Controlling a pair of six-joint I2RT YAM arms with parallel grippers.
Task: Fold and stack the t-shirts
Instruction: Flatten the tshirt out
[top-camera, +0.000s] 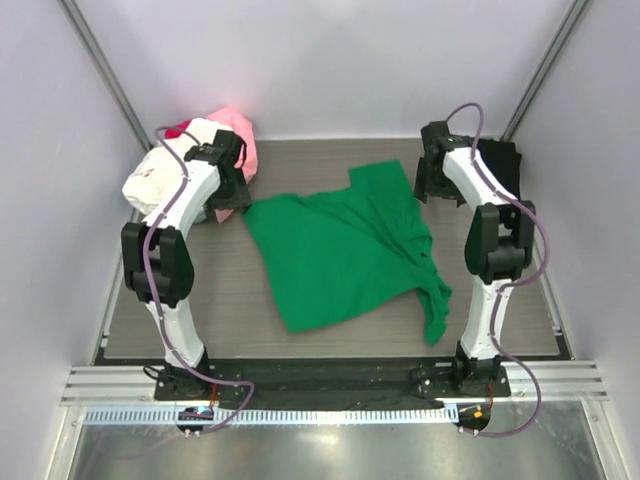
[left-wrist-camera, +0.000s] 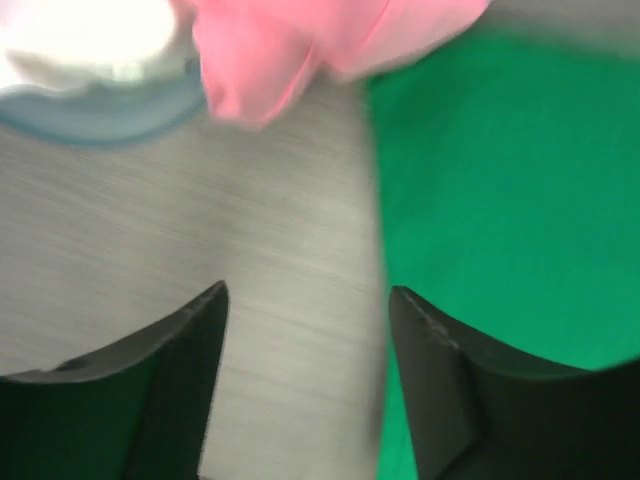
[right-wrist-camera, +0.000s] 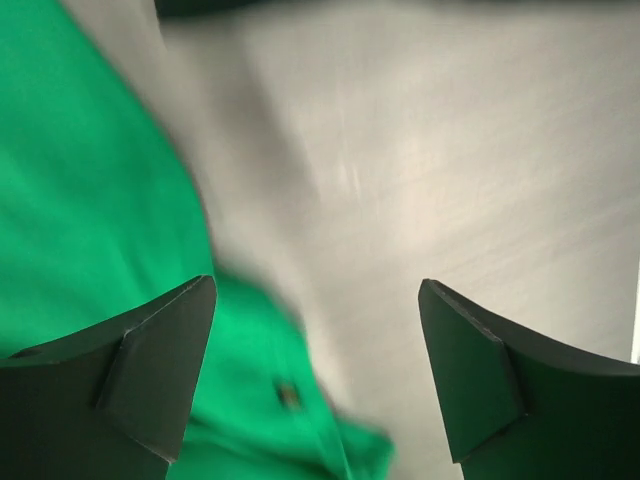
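Note:
A bright green t-shirt (top-camera: 345, 250) lies spread and rumpled in the middle of the table. At the back left, pink (top-camera: 240, 130), cream-white (top-camera: 155, 180) and red (top-camera: 180, 130) t-shirts are piled together. A black t-shirt (top-camera: 503, 162) lies at the back right behind the right arm. My left gripper (top-camera: 232, 195) hovers at the green shirt's left corner, open, with bare table between its fingers (left-wrist-camera: 190, 340) and the green cloth (left-wrist-camera: 500, 200) just to the right. My right gripper (top-camera: 430, 185) is at the shirt's back right edge, open over green cloth (right-wrist-camera: 90, 200) and table, holding nothing.
The grey wood-grain table (top-camera: 200, 320) is boxed in by white walls, with metal posts (top-camera: 105, 70) at the back corners. A rail (top-camera: 330, 385) carrying both arm bases runs along the near edge. The pink cloth (left-wrist-camera: 300, 50) lies close ahead of the left fingers.

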